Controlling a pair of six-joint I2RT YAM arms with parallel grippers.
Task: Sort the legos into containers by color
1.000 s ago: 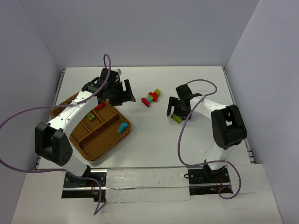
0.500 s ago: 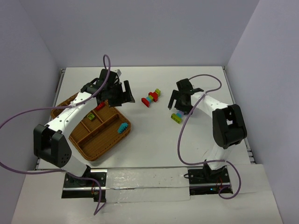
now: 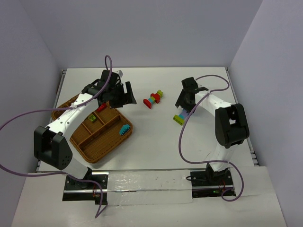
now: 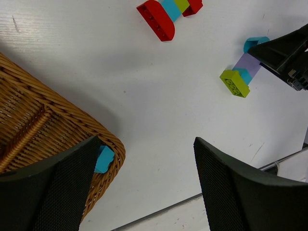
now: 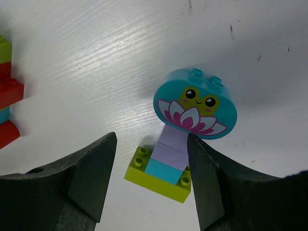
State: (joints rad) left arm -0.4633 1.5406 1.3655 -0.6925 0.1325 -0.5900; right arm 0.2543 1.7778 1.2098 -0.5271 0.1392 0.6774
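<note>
White table, pale lilac walls on 3 sides. Nearest, on the L: 1 wicker tray w/ dividers. Inside I count 3 bricks: teal brick by the R rim, yellow-green brick and red brick further back, seemingly in separate compartments. So sorting has begun, prob. early on.

L gripper hangs over the tray's far corner, jaws wide, nothing in them; looks parked clear of the other arm.

Across the table, R gripper straddles the small stack, prob. lining up a pick. Jaws part open, one finger clear of it, the other right against it or nearly, can't tell; no grip yet. Stack lies flat: lime, teal, purple, round teal frog piece. Mixed colours, so it prob. needs pulling apart.

Farthest: 2nd stack, red/teal/green, untouched. Total 2 loose stacks, 2 arms.
</note>
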